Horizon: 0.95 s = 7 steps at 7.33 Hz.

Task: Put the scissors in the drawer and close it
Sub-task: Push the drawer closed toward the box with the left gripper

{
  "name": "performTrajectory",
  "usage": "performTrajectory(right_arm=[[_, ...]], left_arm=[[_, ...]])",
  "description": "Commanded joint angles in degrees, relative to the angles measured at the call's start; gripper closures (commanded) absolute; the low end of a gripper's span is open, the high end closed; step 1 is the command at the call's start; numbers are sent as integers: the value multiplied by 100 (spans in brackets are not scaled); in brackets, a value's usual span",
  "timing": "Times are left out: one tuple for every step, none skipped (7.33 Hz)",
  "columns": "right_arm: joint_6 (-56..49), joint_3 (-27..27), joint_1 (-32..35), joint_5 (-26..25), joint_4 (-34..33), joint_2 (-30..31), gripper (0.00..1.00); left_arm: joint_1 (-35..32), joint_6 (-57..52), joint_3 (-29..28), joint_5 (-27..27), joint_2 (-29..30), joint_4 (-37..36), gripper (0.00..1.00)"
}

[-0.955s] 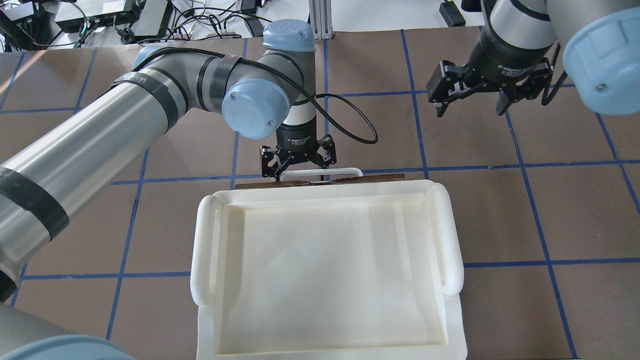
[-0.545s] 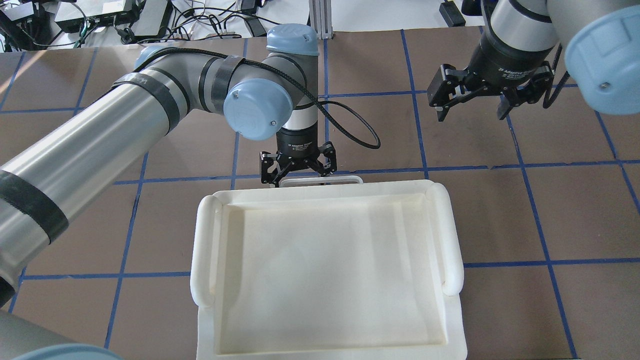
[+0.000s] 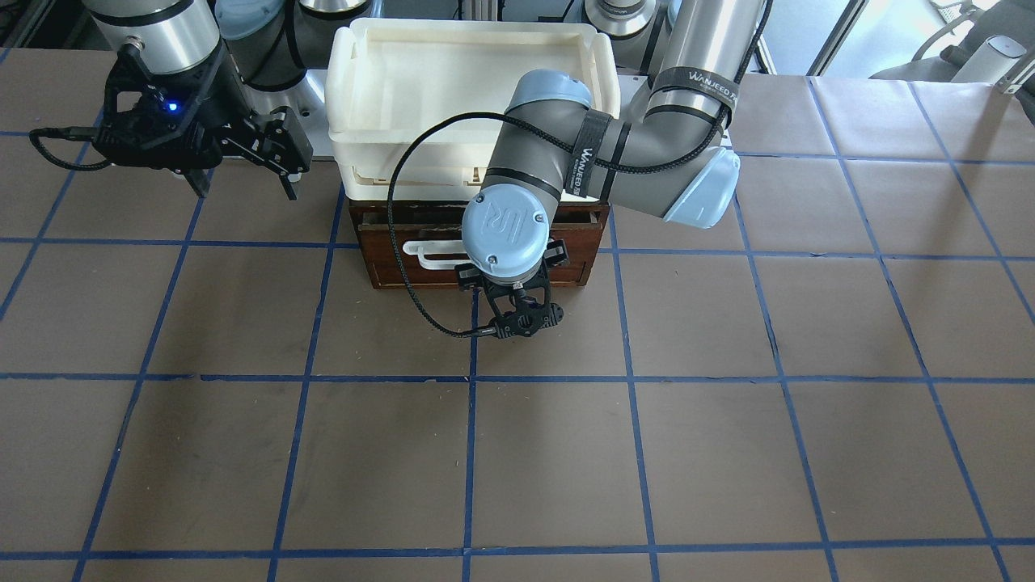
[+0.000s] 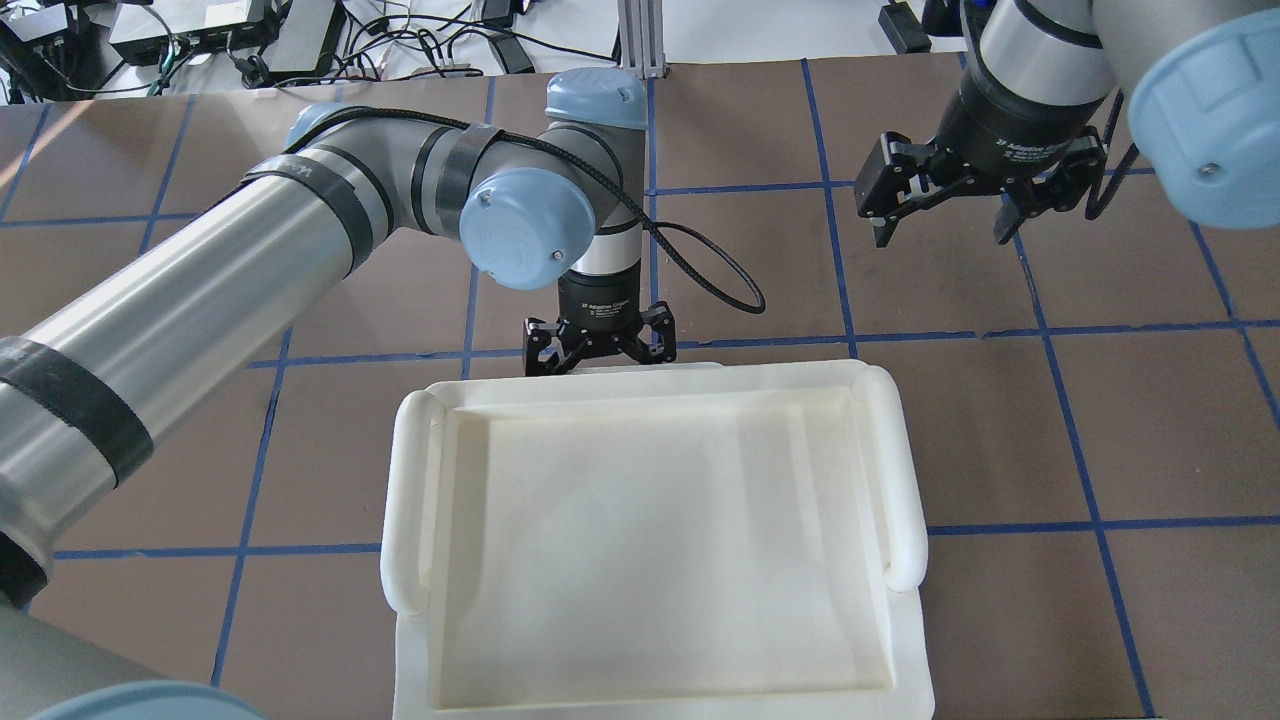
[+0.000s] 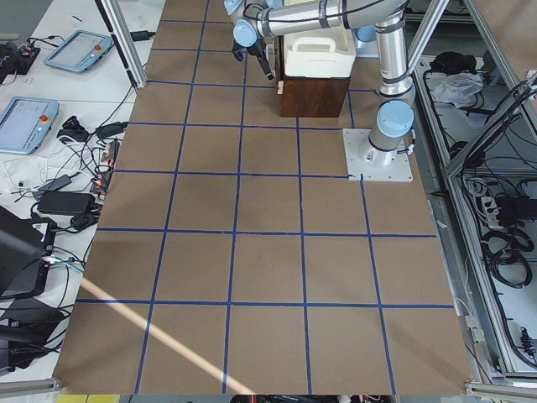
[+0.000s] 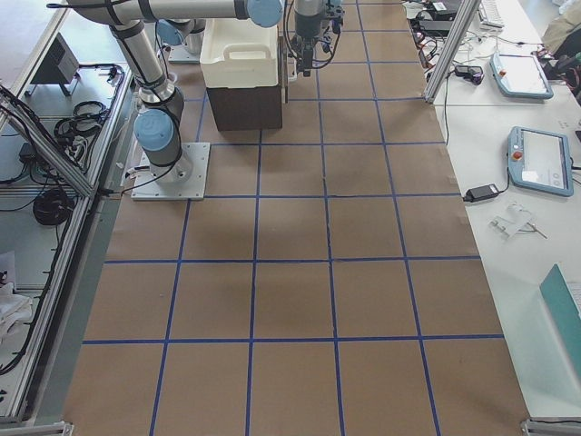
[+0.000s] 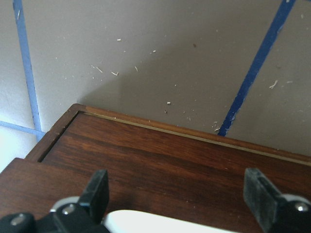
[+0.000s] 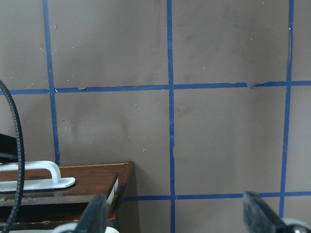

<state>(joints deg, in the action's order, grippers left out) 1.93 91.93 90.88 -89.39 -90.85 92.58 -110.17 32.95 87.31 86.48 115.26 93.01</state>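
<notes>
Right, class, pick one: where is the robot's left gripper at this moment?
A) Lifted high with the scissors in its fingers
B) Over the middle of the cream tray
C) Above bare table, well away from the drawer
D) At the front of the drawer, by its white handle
D: the left gripper sits open at the dark front of the drawer, its fingers spread to either side of the white handle.

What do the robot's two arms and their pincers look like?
The left arm and the right arm are silver-grey tubes with pale blue round joint caps. Black straps hold a black cable along the left arm. The left pincer and the right pincer are black, two-fingered, with white lettering on their bases.
</notes>
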Motion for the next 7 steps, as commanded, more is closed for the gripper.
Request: performTrajectory(right_arm=[[0, 0, 0, -9, -3, -3, 0], [0, 0, 0, 0, -3, -3, 0], [0, 0, 0, 0, -3, -3, 0], [0, 0, 0, 0, -3, -3, 0], [0, 0, 0, 0, -3, -3, 0], [0, 0, 0, -9, -3, -3, 0], [9, 0, 0, -9, -3, -3, 0]], left_arm=[[-14, 1, 6, 0, -48, 190, 0], [-14, 36, 6, 9, -39, 252, 0], [-40, 45, 6, 9, -48, 305, 0], [-49, 45, 6, 0, -48, 305, 0], [-101, 54, 6, 9, -39, 357, 0], [-145, 54, 6, 17, -91, 393, 0], [-154, 54, 6, 18, -92, 393, 0]])
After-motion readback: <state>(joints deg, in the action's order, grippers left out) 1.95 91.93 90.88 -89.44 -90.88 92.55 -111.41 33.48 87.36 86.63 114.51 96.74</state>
